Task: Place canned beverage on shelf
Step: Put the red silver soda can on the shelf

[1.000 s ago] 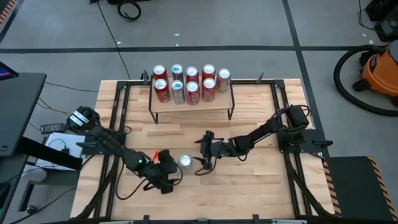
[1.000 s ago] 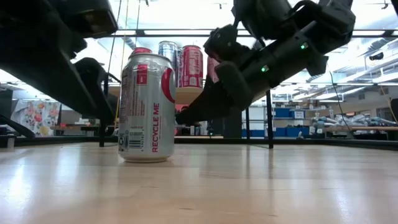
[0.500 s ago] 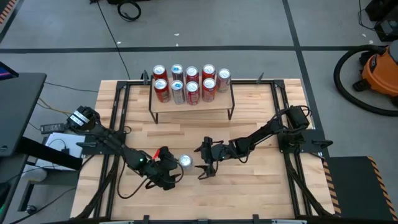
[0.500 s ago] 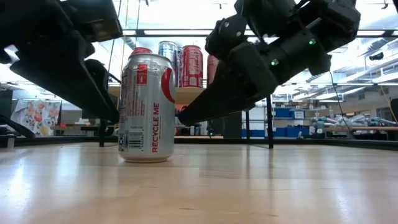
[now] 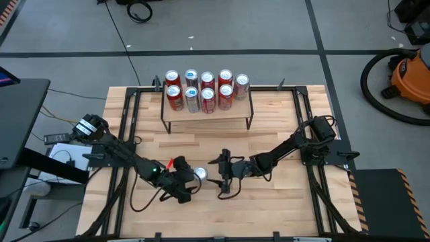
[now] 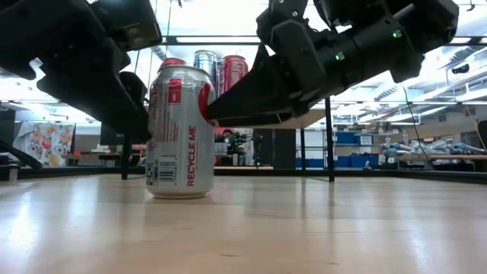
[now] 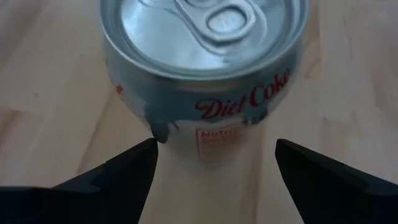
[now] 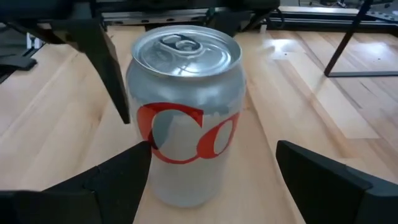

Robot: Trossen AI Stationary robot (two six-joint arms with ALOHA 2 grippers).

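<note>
Underfoot, pale wood table (image 5: 275,121), apparently workshop beyond.

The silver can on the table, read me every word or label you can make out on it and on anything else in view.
"RECYCLE ME": red letters running up the side of the silver aluminium drink can, low view.
"Diet Coke": red script on the same can, left wrist view.
A red "Co" shows on it in the right wrist view; the rest is out of sight.
The barcode and the small panel under "Diet Coke": too blurred to read.
The red and silver cans on the light-wood shelf: print too small to read.
</note>
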